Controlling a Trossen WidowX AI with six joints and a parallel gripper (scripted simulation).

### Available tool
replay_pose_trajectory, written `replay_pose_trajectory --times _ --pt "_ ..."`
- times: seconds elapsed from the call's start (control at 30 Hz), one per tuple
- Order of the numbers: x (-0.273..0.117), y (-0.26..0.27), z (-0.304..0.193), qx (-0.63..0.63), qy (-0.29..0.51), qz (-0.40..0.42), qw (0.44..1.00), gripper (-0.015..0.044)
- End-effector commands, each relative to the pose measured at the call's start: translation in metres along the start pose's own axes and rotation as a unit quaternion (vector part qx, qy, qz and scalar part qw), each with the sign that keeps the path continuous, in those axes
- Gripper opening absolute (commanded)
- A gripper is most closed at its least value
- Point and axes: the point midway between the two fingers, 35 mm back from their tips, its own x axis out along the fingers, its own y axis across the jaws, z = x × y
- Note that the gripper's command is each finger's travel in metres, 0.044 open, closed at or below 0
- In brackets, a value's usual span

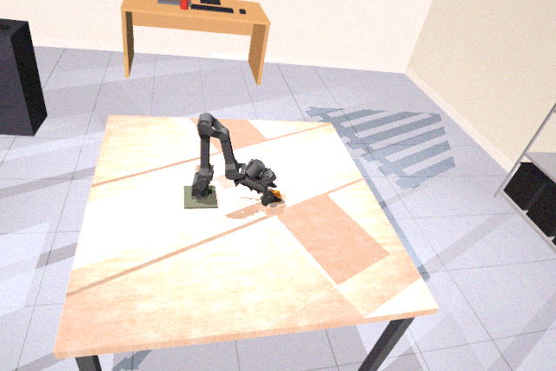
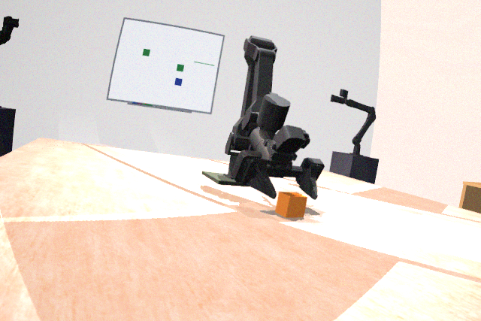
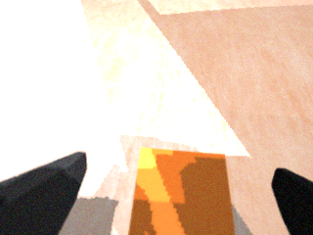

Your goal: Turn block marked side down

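Note:
The orange block [image 1: 276,194] [image 2: 291,205] [image 3: 196,191] sits on the wooden table [image 1: 179,290] [image 2: 155,271] [image 3: 269,73] and looks flat on its base in the exterior view. No dark mark shows on the faces in view. The near part of the block is cut off by the wrist view's lower edge. My gripper [image 1: 273,195] [image 2: 294,196] [image 3: 180,168] is open wide and empty. Its fingertips stand on either side of the block, apart from it, and about level with its top in the exterior view.
The arm's base stands on a dark green plate [image 1: 188,202] [image 2: 215,177] behind the block. Sunlight and shadow patches cross the tabletop. A desk [image 1: 193,18] with a monitor and a shelf stand away from the table.

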Motion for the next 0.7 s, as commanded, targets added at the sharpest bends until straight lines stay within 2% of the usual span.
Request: replay_pose_trajectory --times 0.0,0.37,0.53,0.67 --pt "0.000 0.000 0.000 0.002 -0.001 0.002 1.000 0.0440" --pt "0.001 0.000 0.001 0.002 0.002 0.001 1.000 0.0440" --pt "0.008 -0.003 0.014 0.005 0.085 0.000 0.996 0.0440" --pt "-0.004 -0.004 0.030 0.004 0.163 0.000 0.987 0.0440"
